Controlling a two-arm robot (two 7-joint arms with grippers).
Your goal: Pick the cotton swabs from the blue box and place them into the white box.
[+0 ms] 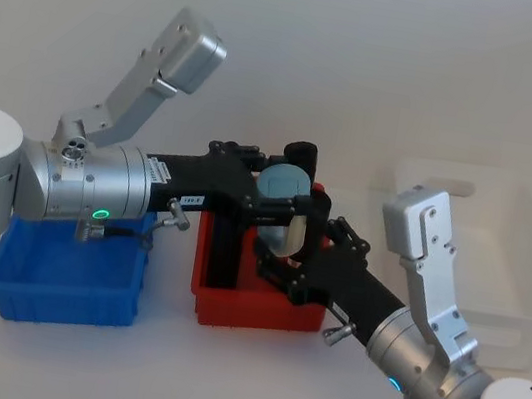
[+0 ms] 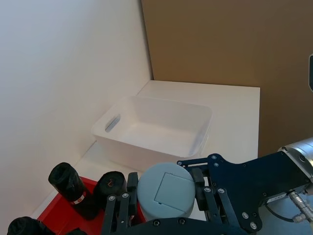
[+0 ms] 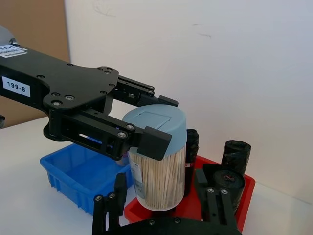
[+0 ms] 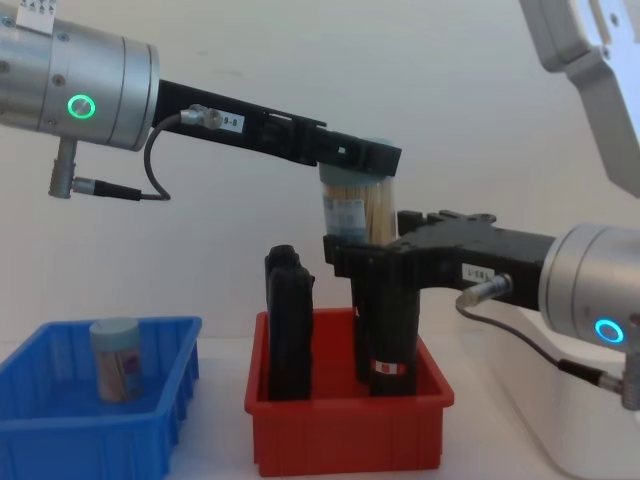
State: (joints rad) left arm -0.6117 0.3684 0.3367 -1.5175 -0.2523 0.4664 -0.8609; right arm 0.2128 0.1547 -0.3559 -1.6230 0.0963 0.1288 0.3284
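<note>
My left hand [image 3: 157,121] is clenched on a cotton swab jar [image 3: 159,171], its black pads pinching the smooth grey-blue lid. The clear, round jar hangs upright with its long axis vertical, and the sticks inside are packed on end. My right hand [image 3: 161,196] waits just below, spread open either side of the jar's base. Beneath both hands sits the red bin [image 4: 345,430]. A second jar [image 4: 115,358] stands in the blue box [image 4: 60,430].

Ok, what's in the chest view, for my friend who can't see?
The left hand holds a jar of cotton swabs by its top above the red bin, while the right hand is at its lower half. A second jar stands in the blue box.
</note>
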